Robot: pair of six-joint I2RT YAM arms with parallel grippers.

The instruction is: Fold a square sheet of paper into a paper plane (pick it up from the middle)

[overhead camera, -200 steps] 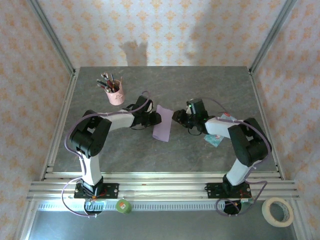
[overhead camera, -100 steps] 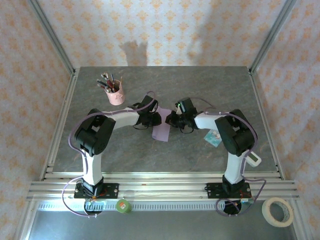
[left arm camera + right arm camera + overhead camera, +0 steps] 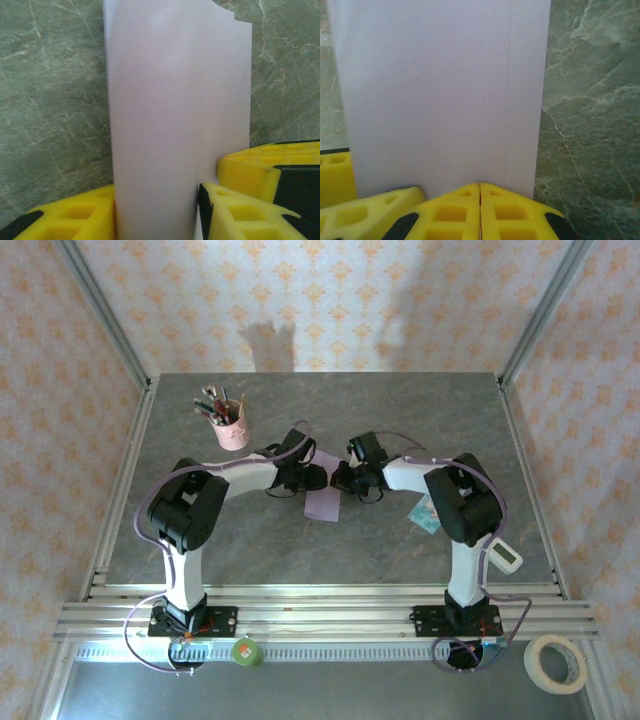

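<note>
The square sheet of paper (image 3: 323, 498) is showing one lengthwise fold; right pincer (image 3: 480, 192) is apparently pinching its edge; left pincer (image 3: 156, 194) is straddling it, parted; nose and wings are awaiting folding.

Cream wallpaper with a repeated orange motif covers the back wall (image 3: 320, 300), the left wall (image 3: 50, 440) and the right wall (image 3: 600, 440). Slanting aluminium posts stand at the rear corners, one on the left (image 3: 105, 325) and one on the right (image 3: 540, 315). The table (image 3: 330, 550) has a grey-green top veined like marble, which the wrist views show close up (image 3: 50, 100) (image 3: 590, 100). Ribbed aluminium rails (image 3: 320, 615) run along its near edge, with a dull grey metal surface (image 3: 350, 690) below them. The light is soft and even, and blurred shadows (image 3: 268, 345) lie on the back wall just above the table's far edge.
</note>
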